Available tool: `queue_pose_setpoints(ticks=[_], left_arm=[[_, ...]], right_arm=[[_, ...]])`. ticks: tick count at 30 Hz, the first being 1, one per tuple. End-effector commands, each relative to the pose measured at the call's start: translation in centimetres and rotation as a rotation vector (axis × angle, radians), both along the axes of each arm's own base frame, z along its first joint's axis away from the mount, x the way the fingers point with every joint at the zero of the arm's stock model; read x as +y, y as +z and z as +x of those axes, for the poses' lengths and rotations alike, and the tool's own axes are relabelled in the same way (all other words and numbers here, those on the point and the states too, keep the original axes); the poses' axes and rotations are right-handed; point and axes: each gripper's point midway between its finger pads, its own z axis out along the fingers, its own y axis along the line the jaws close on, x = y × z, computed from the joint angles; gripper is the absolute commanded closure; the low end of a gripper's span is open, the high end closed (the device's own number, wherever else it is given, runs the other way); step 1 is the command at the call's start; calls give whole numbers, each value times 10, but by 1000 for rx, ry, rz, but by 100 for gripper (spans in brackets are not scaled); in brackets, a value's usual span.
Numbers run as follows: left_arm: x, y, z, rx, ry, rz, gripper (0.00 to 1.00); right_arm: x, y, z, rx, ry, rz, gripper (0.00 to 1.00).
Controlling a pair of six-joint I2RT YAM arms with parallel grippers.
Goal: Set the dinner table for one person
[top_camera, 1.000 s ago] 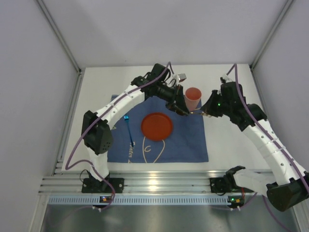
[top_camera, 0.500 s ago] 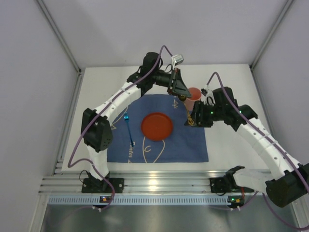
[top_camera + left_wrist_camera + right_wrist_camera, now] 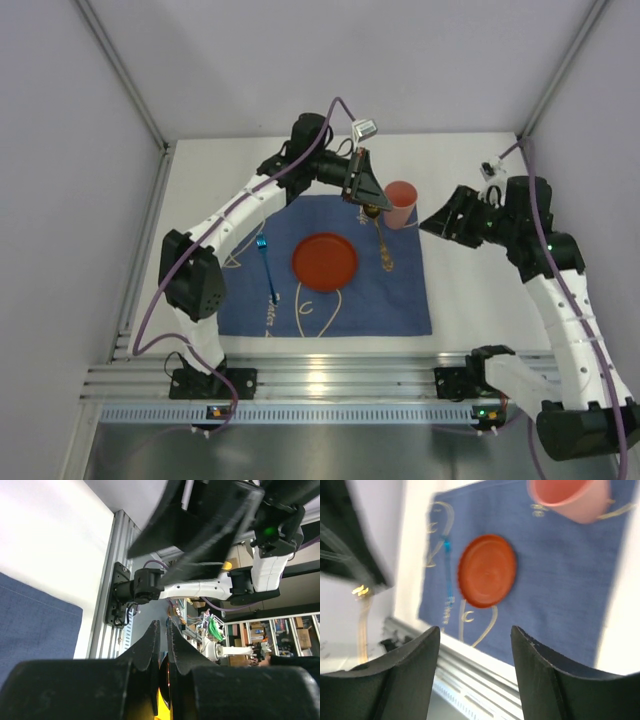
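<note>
On the white dinner table (image 3: 470, 290) lies a blue cloth (image 3: 400, 300) with an orange plate (image 3: 325, 262) at its middle. A pink cup (image 3: 400, 203) stands at its far right corner and a blue utensil (image 3: 267, 268) lies at its left. My left gripper (image 3: 367, 203) hovers beside the cup, shut on the top end of a gold utensil (image 3: 383, 245) that hangs toward the cloth. In the left wrist view the left gripper (image 3: 161, 622) pinches the utensil's yellow-dark end (image 3: 162, 675). My right gripper (image 3: 428, 224) stands open and empty to the right of the cup. The right wrist view shows the plate (image 3: 486, 571) beyond the open right gripper (image 3: 475, 630).
A slotted aluminium rail (image 3: 320, 380) runs along the near edge with both arm bases on it. Pale walls close in the table on the left, back and right. In the right wrist view the cup (image 3: 570, 497) sits at the top right and the gold utensil (image 3: 363, 620) at the far left.
My right gripper let go of the gold utensil, opened and drew back to the right. The left gripper closed on the utensil's upper end and now holds it alone.
</note>
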Motion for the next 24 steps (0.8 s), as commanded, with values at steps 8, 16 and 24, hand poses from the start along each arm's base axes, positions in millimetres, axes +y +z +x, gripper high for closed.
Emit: queue_pose_setpoints(ticks=[8, 16, 24], left_arm=[[5, 14, -2, -97, 25, -19, 100], [4, 9, 0, -90, 32, -10, 100], [2, 10, -1, -93, 38, -8, 100]], right_arm=[[63, 80, -40, -157, 293, 554, 38], [82, 82, -50, -140, 364, 559, 38], [113, 74, -54, -105, 431, 550, 41]])
